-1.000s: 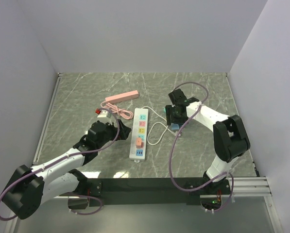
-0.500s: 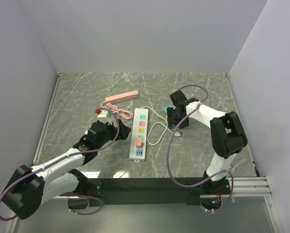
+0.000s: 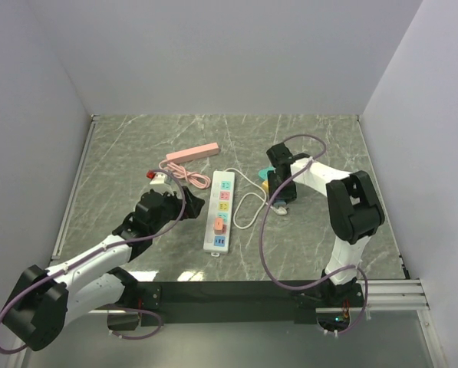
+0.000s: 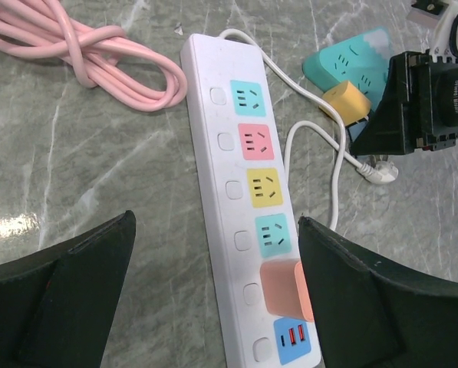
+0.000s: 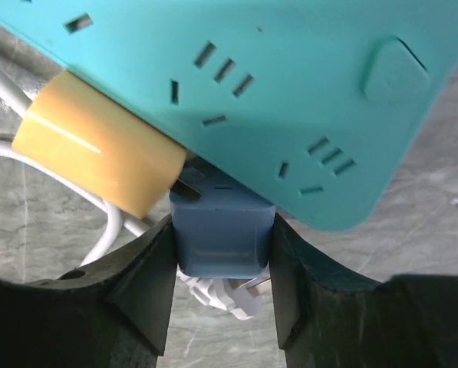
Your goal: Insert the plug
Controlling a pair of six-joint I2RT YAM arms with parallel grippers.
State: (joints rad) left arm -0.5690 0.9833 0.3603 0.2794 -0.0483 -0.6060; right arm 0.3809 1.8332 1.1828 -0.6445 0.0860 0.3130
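Veined grey marble table (image 3: pixel 321 230) bears a teal power strip (image 4: pixel 359 57); pale walls (image 3: pixel 229 54) surround.

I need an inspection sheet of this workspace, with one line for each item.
Surface: grey marble-patterned tabletop, nothing spilled seen.
Job's things: small blue plug at the edge of the teal power strip, next to a yellow plug.
Clutter: long white power strip carrying a salmon-pink plug; slim pink power strip.
Grippers: left gripper open and empty; right gripper shut on the blue plug.
Cables: coiled pink cable; white cable ending in a loose white plug.
Surroundings: plain pale walls; nothing else seen.
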